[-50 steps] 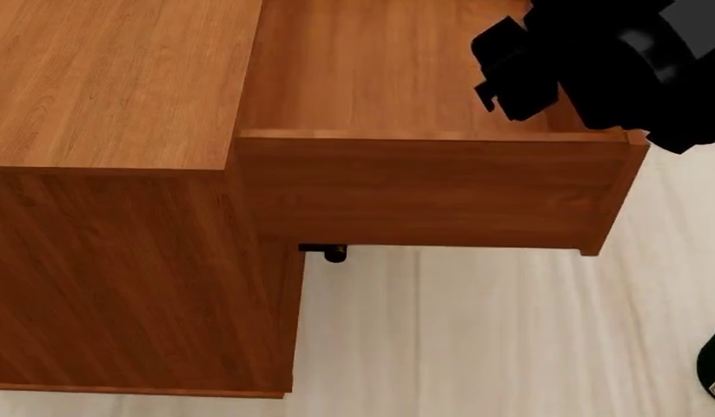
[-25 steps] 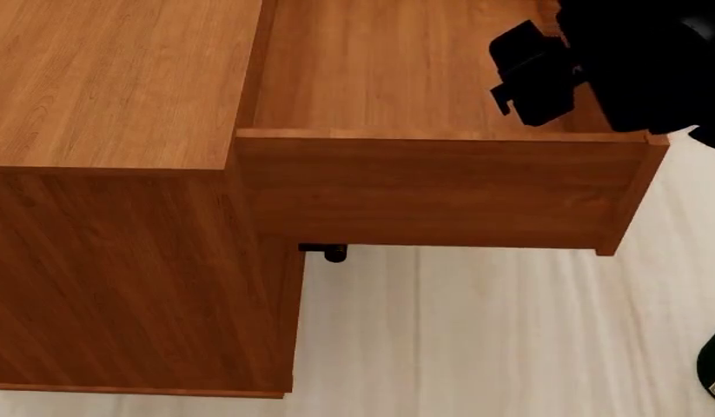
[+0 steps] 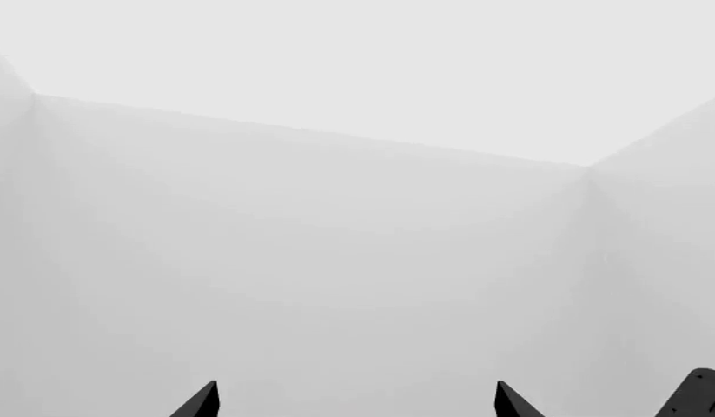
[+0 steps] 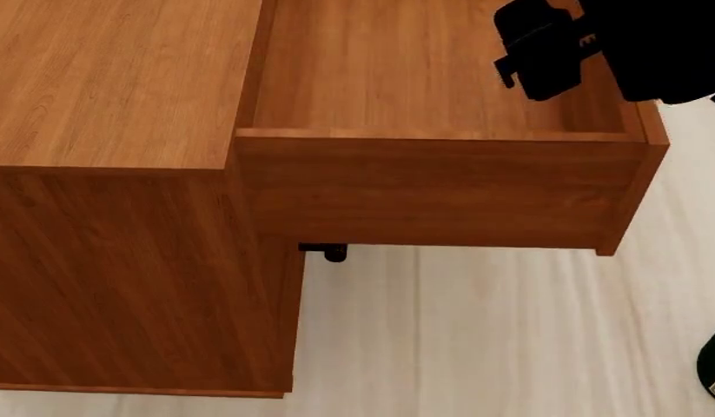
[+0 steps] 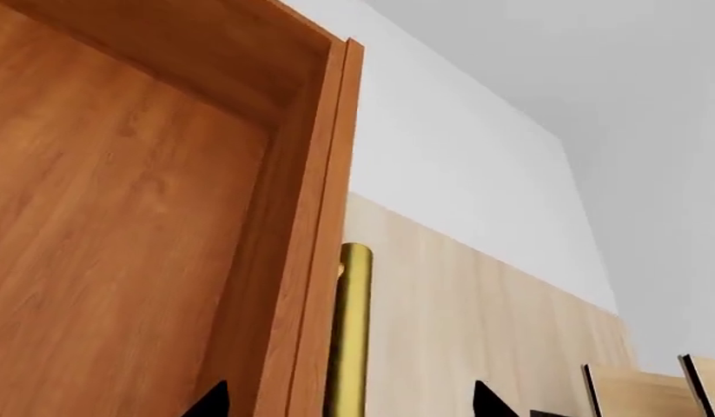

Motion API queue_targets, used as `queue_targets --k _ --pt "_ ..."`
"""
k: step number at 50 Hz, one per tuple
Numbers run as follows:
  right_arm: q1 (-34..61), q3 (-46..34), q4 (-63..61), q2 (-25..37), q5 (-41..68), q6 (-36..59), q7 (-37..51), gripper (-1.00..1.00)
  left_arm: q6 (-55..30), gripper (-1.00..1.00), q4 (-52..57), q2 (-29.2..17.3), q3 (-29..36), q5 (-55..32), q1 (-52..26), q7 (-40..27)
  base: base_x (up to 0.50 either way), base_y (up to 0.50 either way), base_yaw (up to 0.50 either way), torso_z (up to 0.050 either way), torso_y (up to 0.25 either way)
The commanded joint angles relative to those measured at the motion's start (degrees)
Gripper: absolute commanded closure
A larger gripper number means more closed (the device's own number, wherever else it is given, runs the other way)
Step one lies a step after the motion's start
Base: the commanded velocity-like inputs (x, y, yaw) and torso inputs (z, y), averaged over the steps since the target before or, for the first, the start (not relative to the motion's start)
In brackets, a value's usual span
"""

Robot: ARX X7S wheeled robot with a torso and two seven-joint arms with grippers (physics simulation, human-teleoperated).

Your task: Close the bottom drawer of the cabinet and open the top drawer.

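Pale floor (image 4: 473, 330); top drawer (image 4: 439, 187) pulled out, handle hidden; right pincer (image 4: 543, 52) state unclear, left pincer (image 3: 354, 401) open.

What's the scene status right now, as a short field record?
cabinet: boxy reddish-brown wood-grain cabinet
top drawer: uppermost reddish-brown wooden drawer pulled well out, interior bare
handle: brass bar handle on the drawer front, ungripped
right claw: above the open drawer, holding nothing
left claw: open, facing blank white walls
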Motion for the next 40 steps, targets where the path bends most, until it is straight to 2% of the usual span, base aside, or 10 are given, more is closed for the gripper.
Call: queue_targets --k 1,33,40 --pt "3.7 -1.5 2.2 -0.5 -7.1 1.3 0.5 -1.0 0.0 -1.0 0.2 -0.2 -0.1 -0.2 -0.1 -0.2 0.0 0.0 0.0 0.0 0.0" --pt "11.1 2.3 0.5 0.6 -4.8 4.7 1.9 -1.0 -1.3 -1.0 1.5 -0.7 -0.1 -2.0 -2.4 -1.6 0.0 0.0 0.0 0.0 0.0" --pt "12.0 4.3 -2.0 2.9 -2.6 6.7 4.8 -1.0 -1.5 -1.0 1.7 -0.7 0.0 -2.3 -2.9 -1.8 0.0 0.0 0.0 0.0 0.0"
